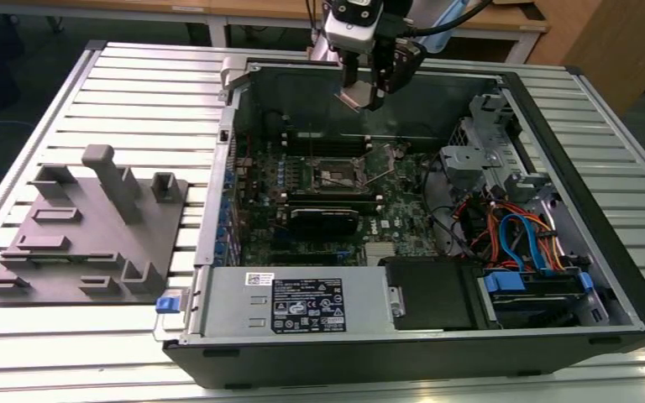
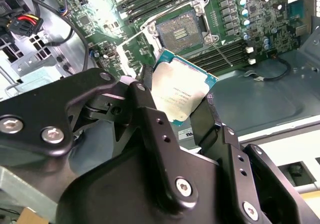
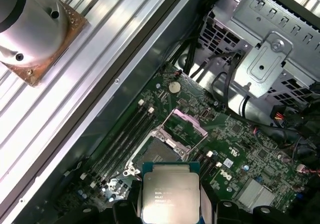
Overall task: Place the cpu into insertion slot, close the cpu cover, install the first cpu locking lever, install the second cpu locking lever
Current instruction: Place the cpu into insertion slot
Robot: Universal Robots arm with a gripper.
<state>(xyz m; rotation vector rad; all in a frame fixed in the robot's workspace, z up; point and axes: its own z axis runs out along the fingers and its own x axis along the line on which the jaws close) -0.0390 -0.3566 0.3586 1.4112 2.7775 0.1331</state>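
Hanging over the open case, inside the far wall, the cpu is clenched by opposite edges in the gripper (judged light, stiff, fragile underneath), well apart from the insertion slot.

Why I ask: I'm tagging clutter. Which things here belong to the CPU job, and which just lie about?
Job: small silver square cpu, gripped in the black claw; dark-centred square insertion slot, empty; thin silvery cpu cover, raised.
Lying about: grey plastic fixture plate; blue flat cables; long black rectangular module; silver power supply box.
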